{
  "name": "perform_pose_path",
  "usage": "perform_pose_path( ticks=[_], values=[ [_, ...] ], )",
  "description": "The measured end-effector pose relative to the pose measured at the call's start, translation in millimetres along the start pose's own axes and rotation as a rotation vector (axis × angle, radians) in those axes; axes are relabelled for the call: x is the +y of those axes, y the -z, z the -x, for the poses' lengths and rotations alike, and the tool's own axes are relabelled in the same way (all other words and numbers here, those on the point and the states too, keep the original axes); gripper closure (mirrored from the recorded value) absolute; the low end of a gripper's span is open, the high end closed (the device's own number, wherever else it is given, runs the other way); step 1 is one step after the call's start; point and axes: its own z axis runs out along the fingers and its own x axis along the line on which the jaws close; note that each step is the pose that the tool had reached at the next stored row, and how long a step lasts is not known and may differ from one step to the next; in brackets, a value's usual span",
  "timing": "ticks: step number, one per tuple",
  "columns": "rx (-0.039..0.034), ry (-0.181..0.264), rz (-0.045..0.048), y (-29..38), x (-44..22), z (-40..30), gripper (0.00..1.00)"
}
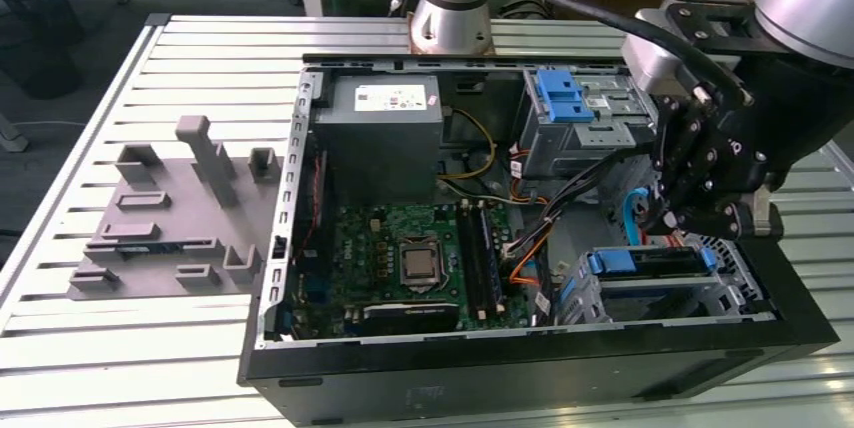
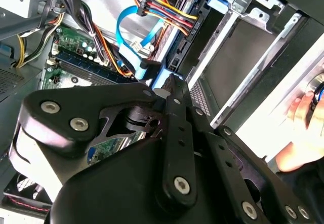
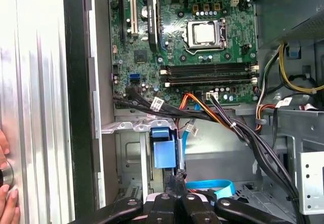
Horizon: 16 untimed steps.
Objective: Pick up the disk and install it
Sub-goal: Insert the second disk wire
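gripper (image 2: 169, 84) jaws closed, empty

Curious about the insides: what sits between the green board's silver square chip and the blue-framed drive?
In the exterior view, black memory slots come first, then a bundle of orange and black cables.

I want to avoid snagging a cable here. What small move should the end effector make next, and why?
Probably a short push straight into the bay. In the first wrist view the end effector is at the disk, whose blue bracket stands in the bay mouth, and a blue cable lies beside.
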Motion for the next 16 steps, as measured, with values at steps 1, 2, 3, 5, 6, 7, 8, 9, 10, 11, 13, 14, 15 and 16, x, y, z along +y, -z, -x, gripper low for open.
perform_pose_path(
  ticks=[1,2,3,5,6,7,8,9,10,11,13,14,15,16],
  values=[
    [0.0,0.0,0.0,1.0,0.4,0.3,0.89],
    [0.0,0.0,0.0,1.8,0.6,0.4,0.89],
    [0.0,0.0,-0.0001,2.6,0.7,0.6,0.89],
    [0.0,0.0,-0.0001,4.5,0.8,0.7,0.89],
    [-0.0001,0.0,-0.0001,5.5,0.9,0.8,0.89],
    [-0.0001,0.0,-0.0001,6.1,1.0,0.8,0.89],
    [-0.0003,0.0,-0.0001,6.2,1.2,0.8,0.89],
    [-0.0004,0.0,-0.0001,6.2,1.3,0.8,0.89],
    [-0.0003,0.0,-0.0001,6.3,1.2,0.8,0.89],
    [-0.0001,0.0,-0.0001,6.4,1.3,0.8,0.89],
    [-0.0001,0.0,-0.0001,6.5,1.3,0.8,0.89],
    [-0.0001,0.0,-0.0001,6.5,1.3,0.8,0.89],
    [-0.0001,0.0,-0.0001,6.5,1.3,0.8,0.89],
    [-0.0001,0.0,-0.0001,6.4,1.4,0.8,0.89]
  ],
)
